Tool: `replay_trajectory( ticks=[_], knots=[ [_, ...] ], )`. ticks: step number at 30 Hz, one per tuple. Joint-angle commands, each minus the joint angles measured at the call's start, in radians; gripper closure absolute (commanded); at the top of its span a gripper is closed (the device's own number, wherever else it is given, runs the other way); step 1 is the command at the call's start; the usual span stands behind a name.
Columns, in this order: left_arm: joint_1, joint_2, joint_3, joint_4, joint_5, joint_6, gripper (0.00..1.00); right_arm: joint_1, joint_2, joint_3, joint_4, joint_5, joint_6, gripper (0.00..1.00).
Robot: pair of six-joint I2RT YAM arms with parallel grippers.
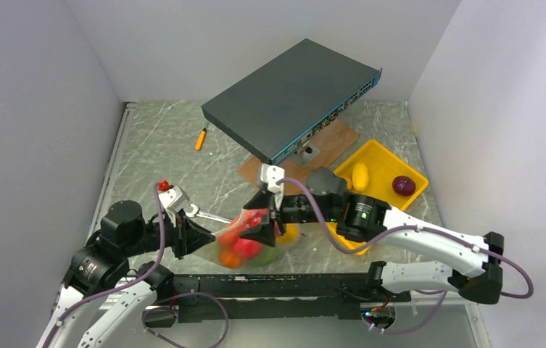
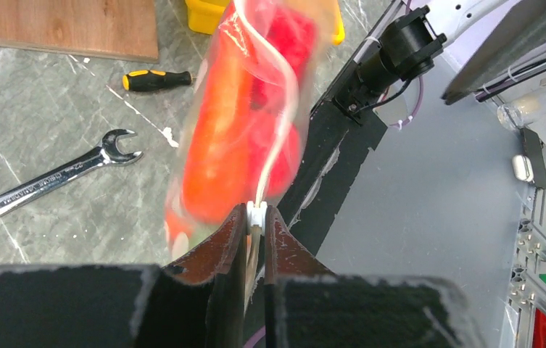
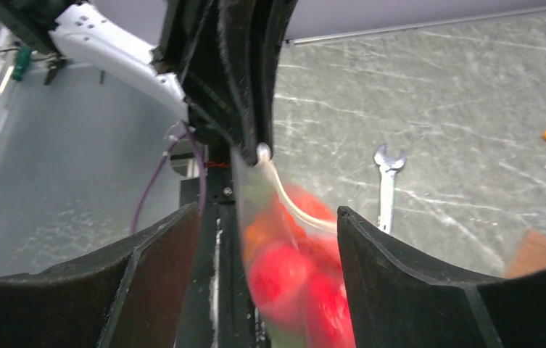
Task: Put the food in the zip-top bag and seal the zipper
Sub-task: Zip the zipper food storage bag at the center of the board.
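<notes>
The zip-top bag (image 1: 246, 245) hangs near the table's front edge, blurred, with red, orange and green food (image 2: 219, 145) inside. My left gripper (image 2: 255, 212) is shut on the white zipper (image 2: 278, 109) at the bag's left end. In the top view the left gripper (image 1: 212, 238) sits just left of the bag. My right gripper (image 3: 269, 212) is open, and the bag (image 3: 291, 283) hangs loose between its fingers (image 3: 382, 268), touching neither. From above, the right gripper (image 1: 260, 217) straddles the bag's right half. A yellow potato (image 1: 359, 176) and a purple onion (image 1: 403, 185) lie in the yellow tray (image 1: 382, 151).
A dark flat network box (image 1: 291, 98) rests tilted on a wooden board (image 1: 331, 145) at the back. A silver wrench (image 1: 208, 215) lies behind the bag, and an orange-handled screwdriver (image 1: 201, 138) further back. A small red thing (image 1: 162, 185) is at the left. White walls enclose three sides.
</notes>
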Motion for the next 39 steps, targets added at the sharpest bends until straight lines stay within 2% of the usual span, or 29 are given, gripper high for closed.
replay_trajectory(
  ticks=[1,5,9,14,19,21,24,27,32,39],
  knots=[
    [0.001,0.004,0.016,0.05,0.029,0.006,1.0,0.011,0.1,0.161,-0.064,0.174,-0.065,0.28],
    [0.001,-0.023,0.056,0.013,-0.032,0.018,1.0,0.009,0.07,0.093,-0.002,0.243,-0.023,0.26],
    [0.001,-0.055,0.044,0.02,-0.031,0.026,1.0,0.009,0.002,-0.014,0.06,0.212,0.003,0.17],
    [0.001,-0.038,0.001,0.045,0.061,0.032,1.0,0.009,0.089,0.073,-0.01,-0.127,-0.095,0.15],
    [0.0,-0.034,0.011,0.043,0.069,0.026,1.0,-0.041,0.218,0.184,-0.034,-0.451,-0.157,0.16],
    [0.001,-0.042,0.016,0.048,0.071,0.021,1.0,-0.058,0.266,0.219,-0.038,-0.508,-0.162,0.17],
    [0.001,-0.052,0.024,0.049,0.071,0.02,1.0,-0.06,0.312,0.248,-0.071,-0.502,-0.195,0.18],
    [0.001,-0.054,0.024,0.055,0.072,0.02,1.0,-0.062,0.353,0.26,-0.082,-0.486,-0.2,0.24],
    [0.0,-0.042,0.014,0.066,0.092,0.021,1.0,-0.063,0.407,0.273,-0.079,-0.48,-0.195,0.44],
    [0.0,-0.04,0.012,0.053,0.106,0.027,1.0,-0.067,0.439,0.284,-0.098,-0.465,-0.207,0.51]
  ],
)
